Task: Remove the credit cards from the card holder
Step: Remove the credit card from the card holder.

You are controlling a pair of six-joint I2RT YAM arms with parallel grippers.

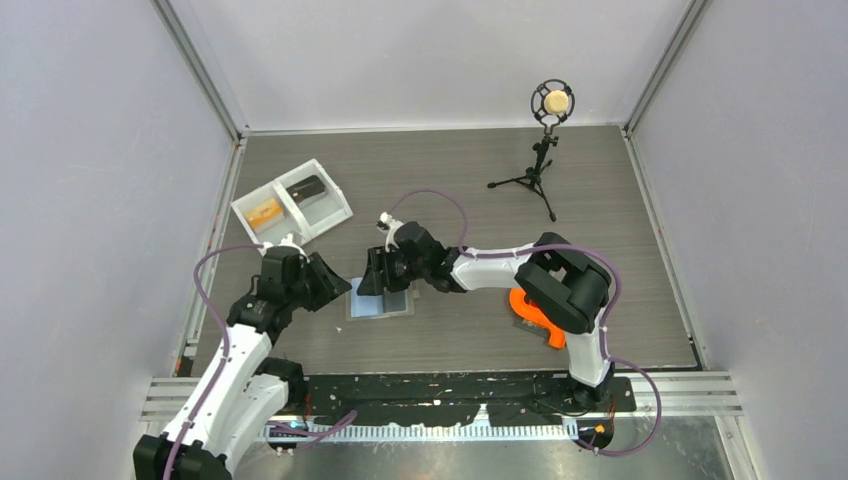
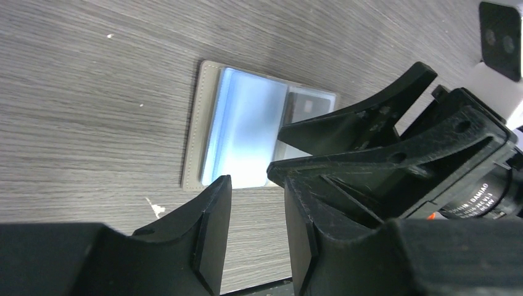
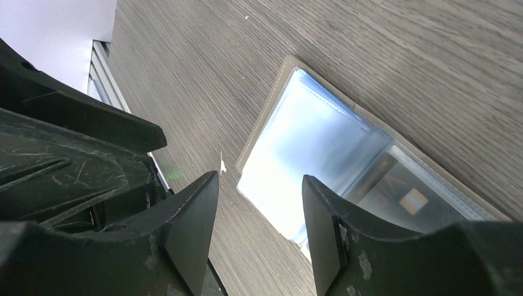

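Observation:
The card holder (image 1: 383,306) lies open and flat on the table, its light blue panel (image 2: 247,129) up. A dark card with a gold chip (image 3: 404,198) sits in its clear pocket; it also shows in the left wrist view (image 2: 306,108). My left gripper (image 1: 343,287) is open and empty, just left of the holder, with the holder's near edge beyond its fingertips (image 2: 254,185). My right gripper (image 1: 373,281) is open and empty, low over the holder's left part (image 3: 260,185). The two grippers face each other closely.
A white two-compartment tray (image 1: 335,214) stands at the back left with an orange card (image 1: 266,211) in one half and a dark card (image 1: 306,187) in the other. A microphone on a tripod (image 1: 541,150) stands at the back right. An orange object (image 1: 533,318) lies beside the right arm's base.

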